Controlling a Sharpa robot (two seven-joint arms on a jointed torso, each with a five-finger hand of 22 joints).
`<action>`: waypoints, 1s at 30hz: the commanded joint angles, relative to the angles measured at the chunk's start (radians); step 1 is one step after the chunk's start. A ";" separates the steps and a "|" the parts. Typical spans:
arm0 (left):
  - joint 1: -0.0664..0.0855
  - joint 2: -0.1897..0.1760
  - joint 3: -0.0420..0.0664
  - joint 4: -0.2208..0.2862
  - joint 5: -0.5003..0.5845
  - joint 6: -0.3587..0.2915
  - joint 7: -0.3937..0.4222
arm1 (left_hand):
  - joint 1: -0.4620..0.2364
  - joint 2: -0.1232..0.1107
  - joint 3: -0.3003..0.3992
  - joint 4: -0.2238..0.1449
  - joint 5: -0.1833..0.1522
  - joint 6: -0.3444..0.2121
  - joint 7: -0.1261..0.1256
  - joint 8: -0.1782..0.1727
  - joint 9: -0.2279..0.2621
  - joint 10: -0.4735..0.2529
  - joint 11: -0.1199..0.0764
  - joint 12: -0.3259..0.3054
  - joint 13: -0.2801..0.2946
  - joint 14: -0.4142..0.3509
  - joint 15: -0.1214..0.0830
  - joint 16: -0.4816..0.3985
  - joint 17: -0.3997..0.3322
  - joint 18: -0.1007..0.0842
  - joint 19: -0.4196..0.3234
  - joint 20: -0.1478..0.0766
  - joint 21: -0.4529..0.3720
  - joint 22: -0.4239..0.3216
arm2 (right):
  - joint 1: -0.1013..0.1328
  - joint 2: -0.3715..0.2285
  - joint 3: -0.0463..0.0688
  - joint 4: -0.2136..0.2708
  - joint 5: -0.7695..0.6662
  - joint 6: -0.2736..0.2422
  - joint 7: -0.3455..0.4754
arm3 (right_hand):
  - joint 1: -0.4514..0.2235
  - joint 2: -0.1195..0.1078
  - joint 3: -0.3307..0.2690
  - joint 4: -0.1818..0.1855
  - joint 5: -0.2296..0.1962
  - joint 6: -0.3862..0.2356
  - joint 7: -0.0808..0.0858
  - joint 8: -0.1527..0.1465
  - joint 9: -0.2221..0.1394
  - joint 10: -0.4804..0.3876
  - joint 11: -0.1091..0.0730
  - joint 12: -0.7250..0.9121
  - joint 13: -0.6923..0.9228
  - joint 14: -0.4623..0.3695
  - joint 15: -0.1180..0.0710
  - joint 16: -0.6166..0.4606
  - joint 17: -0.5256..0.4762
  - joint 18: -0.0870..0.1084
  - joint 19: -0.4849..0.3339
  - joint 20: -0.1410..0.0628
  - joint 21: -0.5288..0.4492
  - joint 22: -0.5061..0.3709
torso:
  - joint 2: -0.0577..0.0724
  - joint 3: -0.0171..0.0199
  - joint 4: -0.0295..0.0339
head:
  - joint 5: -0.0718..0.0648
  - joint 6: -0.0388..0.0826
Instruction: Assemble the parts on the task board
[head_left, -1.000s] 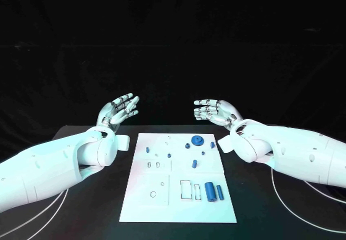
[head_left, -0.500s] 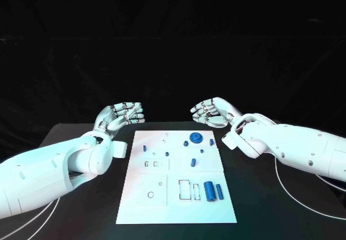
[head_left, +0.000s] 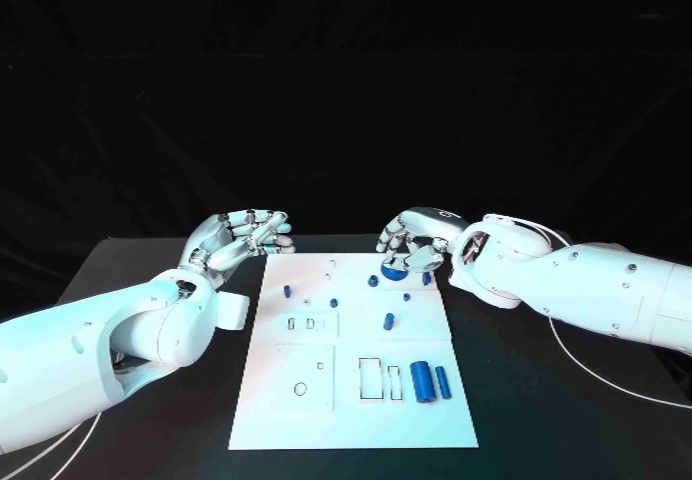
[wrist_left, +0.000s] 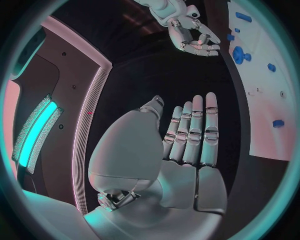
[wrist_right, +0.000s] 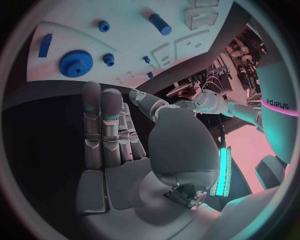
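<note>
The white task board (head_left: 353, 420) lies in the middle of the table. A blue gear (head_left: 392, 270) sits near its far edge, with small blue pegs (head_left: 286, 291) around it. A short blue peg (head_left: 388, 321) lies mid-board, and two blue cylinders (head_left: 420, 381) lie at the near right. My right hand (head_left: 411, 243) hovers just over the gear, fingers partly bent, holding nothing. My left hand (head_left: 238, 238) hangs off the board's far left corner, also holding nothing. Both wrist views show bare palms: the left hand (wrist_left: 187, 145) and the right hand (wrist_right: 115, 140). The gear (wrist_right: 76, 63) lies beyond my right fingertips.
The board has several outlined slots and holes (head_left: 371, 378) in its near half. Black table (head_left: 548, 400) surrounds the board on both sides. White cables (head_left: 606, 375) trail from my right arm across the table.
Both hands have come in towards the board's far end and bent their fingers from a wide spread. The right hand has dropped over the blue gear.
</note>
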 joint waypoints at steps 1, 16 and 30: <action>0.002 -0.003 0.002 0.018 -0.010 0.034 -0.004 | 0.003 -0.005 0.001 0.004 0.005 0.001 0.005 0.000 0.000 0.003 0.000 -0.004 -0.002 0.004 0.001 0.002 0.002 0.006 0.007 -0.002 0.003 0.000 | 0.002 0.006 0.001 0.003 -0.208 0.074 -0.101 | 0.004 -0.019 0.007 0.017 -0.002 -0.008 0.003 -0.007 0.011 -0.025 0.006 0.000 0.005 0.029 0.013 0.170 0.172 -0.025 0.046 0.004 0.147 0.191 | 0.021 -0.0022 0.0052 | -0.001 0.003; 0.003 -0.004 0.006 0.033 -0.006 0.041 -0.009 | 0.000 -0.006 0.000 0.006 0.005 0.000 0.006 -0.003 -0.001 0.001 0.002 -0.009 -0.003 0.001 0.001 0.001 0.004 0.006 0.009 -0.002 0.003 -0.001 | 0.002 0.041 0.000 -0.003 -0.290 0.112 -0.134 | 0.013 -0.032 0.004 0.039 -0.010 -0.038 0.011 -0.021 0.030 -0.101 0.021 -0.005 0.004 0.045 0.024 0.370 0.381 -0.059 0.110 0.024 0.330 0.444 | 0.048 -0.0067 0.0116 | -0.009 -0.007; 0.004 -0.007 0.007 0.032 0.000 0.051 -0.016 | -0.004 -0.006 0.000 0.009 0.005 -0.002 0.008 -0.005 -0.002 -0.002 0.003 -0.014 -0.004 -0.002 0.003 -0.001 0.006 0.005 0.010 -0.002 0.002 -0.002 | -0.004 0.071 -0.001 -0.027 -0.300 0.128 -0.135 | 0.017 -0.027 0.003 0.046 -0.010 -0.040 0.011 -0.021 0.037 -0.095 0.020 0.006 0.010 0.053 0.025 0.412 0.428 -0.068 0.132 0.027 0.371 0.505 | 0.053 -0.0064 0.0123 | -0.014 -0.012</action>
